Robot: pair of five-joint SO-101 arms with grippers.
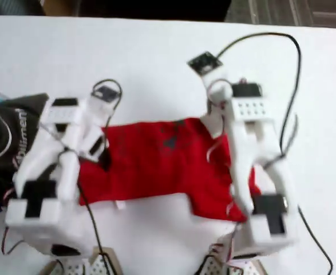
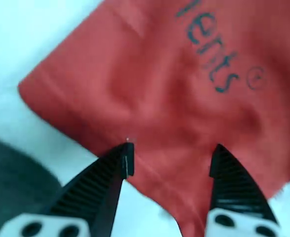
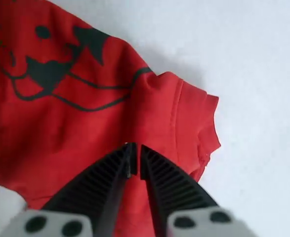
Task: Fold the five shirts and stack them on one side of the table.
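A red shirt (image 1: 156,166) with dark print lies spread flat across the middle of the white table (image 1: 156,57). My left gripper (image 1: 102,152) hovers over its left end. In the left wrist view that gripper (image 2: 172,158) stands open, its black fingers (image 2: 110,173) just above the red shirt (image 2: 184,98) near a hem edge. My right gripper (image 1: 213,127) is at the shirt's right end. In the right wrist view it (image 3: 135,160) is shut, tips together over the red shirt (image 3: 61,123) beside a ribbed edge; I cannot tell whether any cloth is pinched.
A black shirt (image 1: 7,143) with white print lies bunched at the table's left edge, beside the left arm, and shows as dark cloth (image 2: 11,177) in the left wrist view. A black cable (image 1: 296,86) loops over the table at the right. Bare white table lies behind the shirt.
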